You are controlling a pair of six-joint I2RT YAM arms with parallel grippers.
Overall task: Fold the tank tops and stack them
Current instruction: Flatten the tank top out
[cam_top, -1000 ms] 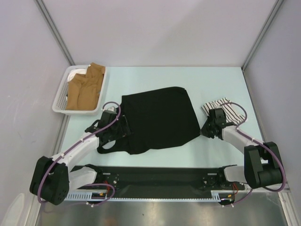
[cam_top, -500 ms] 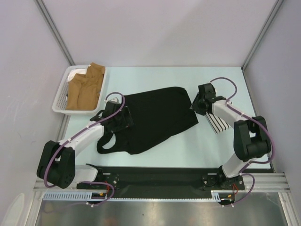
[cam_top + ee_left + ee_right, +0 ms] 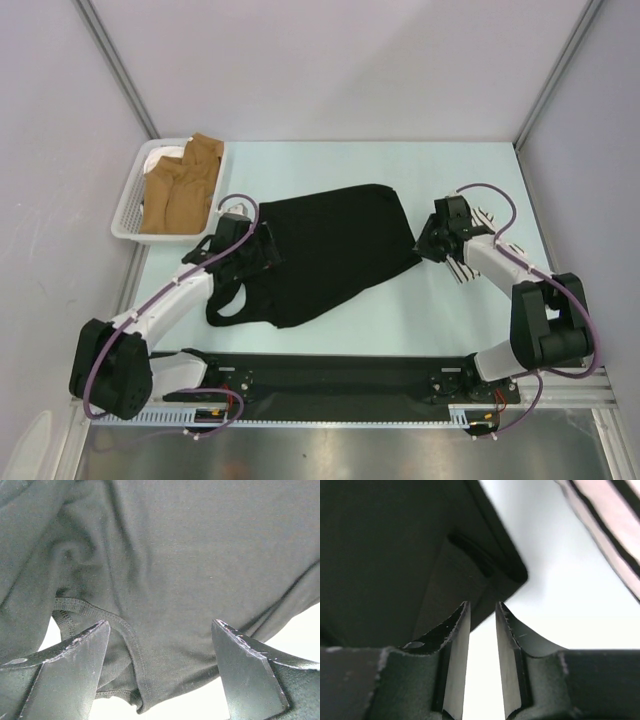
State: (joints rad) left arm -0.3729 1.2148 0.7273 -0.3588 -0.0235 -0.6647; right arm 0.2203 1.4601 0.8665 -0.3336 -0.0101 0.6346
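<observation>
The black tank top (image 3: 335, 250) lies spread across the middle of the table, its straps toward the near left. My left gripper (image 3: 260, 252) hovers over its left edge. In the left wrist view this gripper (image 3: 160, 626) stands wide open above a stitched hem of the black tank top (image 3: 190, 555), holding nothing. My right gripper (image 3: 427, 243) is at the top's right corner. Its fingers (image 3: 482, 607) are a narrow gap apart with bare table between them, and the black corner (image 3: 485, 575) lies just ahead. The striped tank top (image 3: 461, 270) lies flat under the right arm, with its edge (image 3: 615, 520) also in the right wrist view.
A white basket (image 3: 125, 215) holding tan cloth (image 3: 180, 190) stands at the back left. Grey walls close in the table on the left, back and right. A black rail (image 3: 330, 375) with the arm bases runs along the near edge.
The right gripper left the black top's near right corner, moved up along its right edge, then came back down to its right corner. The striped top lies as before. The left gripper shifted slightly farther along the left edge.
</observation>
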